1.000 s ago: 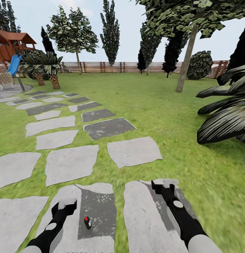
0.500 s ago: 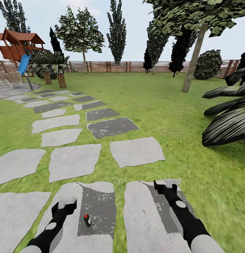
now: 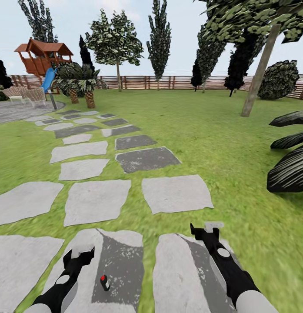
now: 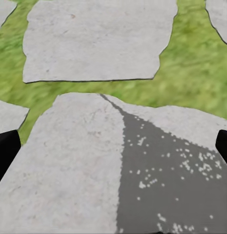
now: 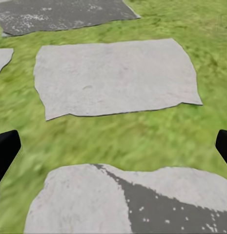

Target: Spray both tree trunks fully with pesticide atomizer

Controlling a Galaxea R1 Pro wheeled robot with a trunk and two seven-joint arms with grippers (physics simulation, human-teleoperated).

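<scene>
Left gripper (image 3: 83,251) is hovering spread and empty; the pesticide atomizer (image 3: 104,282) is standing on the floor (image 3: 121,261) just right of and behind its fingertips, apparently upright. Right gripper (image 3: 205,228), also spread, is sitting farther off.

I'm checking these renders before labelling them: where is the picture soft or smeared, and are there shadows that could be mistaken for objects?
Head view: the near grass is smeared, while the pesticide atomizer stays readable on a dark, speckled shadow patch crossing its slab. Left wrist view: the same dark wedge with white specks, grass blurred. Right wrist view: grass soft, slab edges crisp, a shadow wedge on the near slab.
</scene>
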